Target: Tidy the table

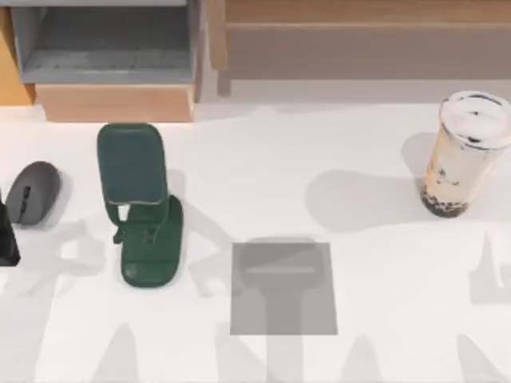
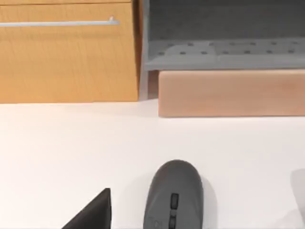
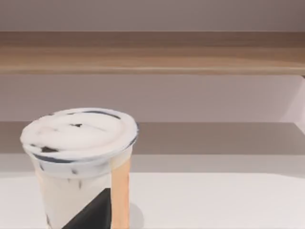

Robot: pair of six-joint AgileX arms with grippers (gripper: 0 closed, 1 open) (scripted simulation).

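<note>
Wood-and-grey shelf unit at back, long wooden shelf beside

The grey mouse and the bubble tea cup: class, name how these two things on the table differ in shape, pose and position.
The mouse is low, rounded and dark grey, lying flat; the bubble tea cup is tall, pale and orange, standing upright with a sealed lid. The mouse sits at the table's left edge, the cup at its right. The mouse lies beside a green phone stand; the cup stands alone. Both rest on the white table.

White table, mouse, green stand, grey mat, cup
</note>
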